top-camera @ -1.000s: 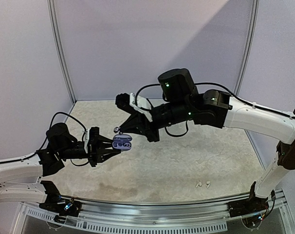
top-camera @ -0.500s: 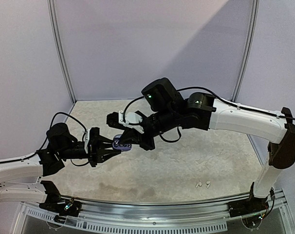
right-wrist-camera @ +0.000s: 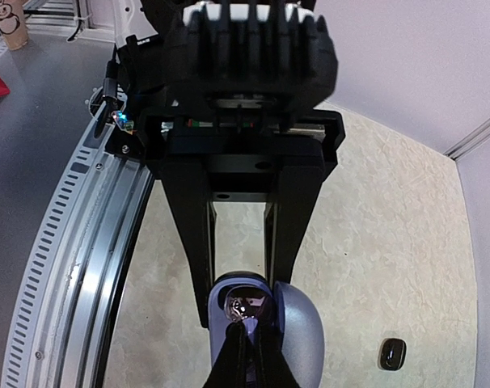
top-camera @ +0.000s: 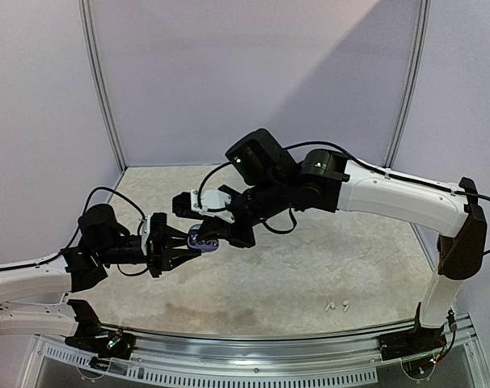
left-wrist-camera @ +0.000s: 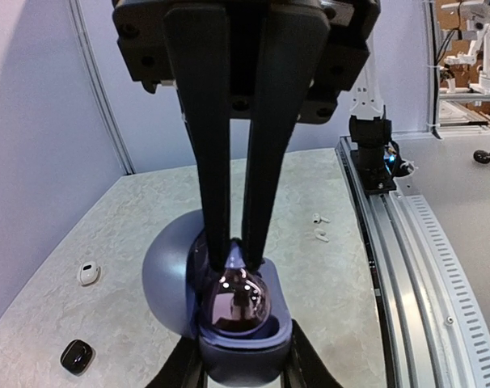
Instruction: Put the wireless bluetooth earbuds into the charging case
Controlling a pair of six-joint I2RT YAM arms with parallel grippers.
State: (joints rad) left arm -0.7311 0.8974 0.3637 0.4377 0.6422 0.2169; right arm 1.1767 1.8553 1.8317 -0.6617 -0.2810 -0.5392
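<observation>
- The left fingers (right-wrist-camera: 190, 242) are clamped on both sides of the lilac charging case (left-wrist-camera: 245, 356). They hold it in the air above the surface (left-wrist-camera: 132, 210) with its lid swung open.
- The right fingers (left-wrist-camera: 217, 162) are all but closed and reach straight into the open case. They pinch the top edge of a dark purplish earbud (left-wrist-camera: 233, 301), which lies in a well of the case. From how deep it sits, it looks nearly home rather than fully seated.
- If the right fingers draw back without letting go, the earbud could lift out with them and drop to the surface.
- Pressing harder is risky because the case is held by only two side contacts. It could twist in the left fingers or slip out of them.
- An earbud turned slightly off the well's shape may catch on the rim instead of settling. I cannot tell whether it is aligned, because the right fingers hide its upper part.
- The white stemmed pair (left-wrist-camera: 319, 235) lies on the surface near the rail (left-wrist-camera: 407, 242), well apart from the case and not yet put away.
</observation>
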